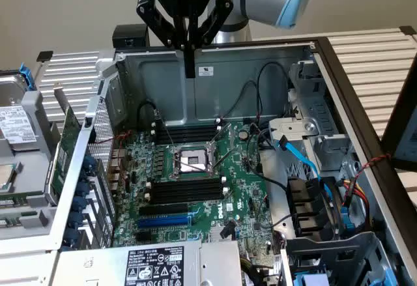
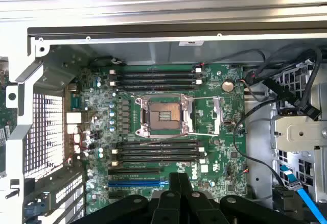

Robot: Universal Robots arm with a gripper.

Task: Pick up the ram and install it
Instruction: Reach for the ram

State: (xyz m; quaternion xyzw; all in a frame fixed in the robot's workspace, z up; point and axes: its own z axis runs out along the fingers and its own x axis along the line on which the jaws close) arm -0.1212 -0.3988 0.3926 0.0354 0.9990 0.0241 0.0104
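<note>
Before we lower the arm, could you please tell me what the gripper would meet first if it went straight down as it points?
Probably the motherboard, about the black memory slots between the CPU socket and the blue slot; nothing shows between it and the gripper above the case. Depth is unclear.

The computer case (image 1: 273, 64) lies open on top, so the air above the CPU socket (image 1: 193, 162) is free for a straight descent. The memory slots (image 1: 182, 191) on both sides of the socket are unobstructed from above. To the exterior view's right of the socket, black cables (image 1: 258, 94) arch over the board and a blue cable (image 1: 301, 159) crosses the drive cage (image 1: 316, 139). To the exterior view's left of the socket a perforated panel (image 1: 101, 136) rises. In front of the socket sits the power supply (image 1: 153, 266).
</note>
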